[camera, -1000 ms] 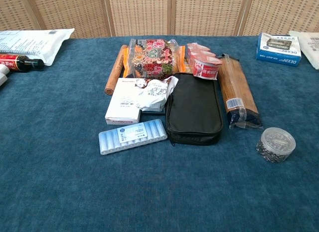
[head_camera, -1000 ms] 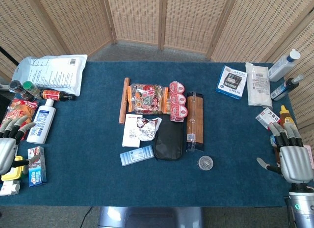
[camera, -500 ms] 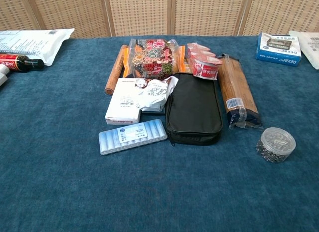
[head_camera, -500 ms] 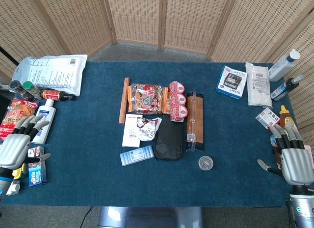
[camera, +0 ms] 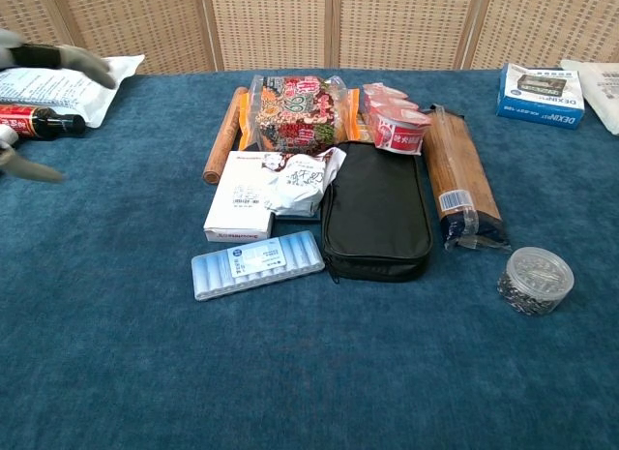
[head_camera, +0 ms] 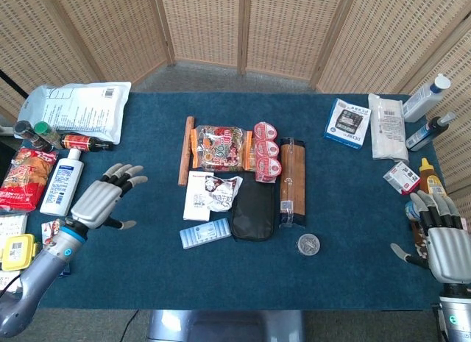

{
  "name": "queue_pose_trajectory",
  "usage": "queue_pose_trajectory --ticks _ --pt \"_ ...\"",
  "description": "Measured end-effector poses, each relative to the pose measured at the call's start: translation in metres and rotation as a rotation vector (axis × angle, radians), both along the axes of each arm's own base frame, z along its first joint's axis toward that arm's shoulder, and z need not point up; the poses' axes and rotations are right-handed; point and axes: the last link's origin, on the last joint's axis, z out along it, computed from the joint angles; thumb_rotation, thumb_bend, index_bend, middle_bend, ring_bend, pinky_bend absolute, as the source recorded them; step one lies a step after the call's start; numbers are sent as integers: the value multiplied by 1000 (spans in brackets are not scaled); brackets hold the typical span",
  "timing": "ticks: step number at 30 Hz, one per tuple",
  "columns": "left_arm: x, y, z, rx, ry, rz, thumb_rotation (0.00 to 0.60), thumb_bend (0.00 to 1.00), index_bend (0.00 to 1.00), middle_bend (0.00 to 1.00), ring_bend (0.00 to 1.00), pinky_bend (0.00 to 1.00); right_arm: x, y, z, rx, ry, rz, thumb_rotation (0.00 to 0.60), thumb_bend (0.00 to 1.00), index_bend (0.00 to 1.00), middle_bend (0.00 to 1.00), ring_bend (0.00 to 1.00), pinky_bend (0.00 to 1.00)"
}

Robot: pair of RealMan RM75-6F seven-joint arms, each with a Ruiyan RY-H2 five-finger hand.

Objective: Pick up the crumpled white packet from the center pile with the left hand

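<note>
The crumpled white packet (head_camera: pixel 221 191) (camera: pixel 303 180) lies in the center pile, partly on a white box (head_camera: pixel 197 197) (camera: pixel 240 195) and beside a black pouch (head_camera: pixel 253 208) (camera: pixel 375 210). My left hand (head_camera: pixel 103 196) is open with fingers spread, above the blue cloth well to the left of the pile. In the chest view only its blurred fingers (camera: pixel 58 57) show at the left edge. My right hand (head_camera: pixel 444 243) is open at the table's right edge, far from the pile, and holds nothing.
The pile also holds a snack bag (head_camera: pixel 219 147), red cups (head_camera: pixel 266 150), a brown cracker pack (head_camera: pixel 291 182), a wooden stick (head_camera: pixel 186 150) and a blue strip pack (head_camera: pixel 205 232). A small round jar (head_camera: pixel 308 244) sits nearby. Bottles and packets line both side edges.
My left hand has risen from the left table edge and swung inward toward the pile, fingers spread; it now enters the chest view. My right hand has slid slightly back.
</note>
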Motion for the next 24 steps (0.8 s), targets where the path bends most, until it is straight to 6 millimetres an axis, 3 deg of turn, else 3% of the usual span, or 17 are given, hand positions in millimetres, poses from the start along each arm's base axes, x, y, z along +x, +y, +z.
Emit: queue_pose_trajectory --ticks 11,24 --pt "42 35 -62 -64 -19 -67 600 0 155 95 74 0 -6 10 5 -13 -4 -30 518 33 0 0 0 0" --pt "82 56 -118 -112 -46 -92 600 0 142 93 74 0 -15 20 8 -28 -19 -64 518 32 0 0 0 0"
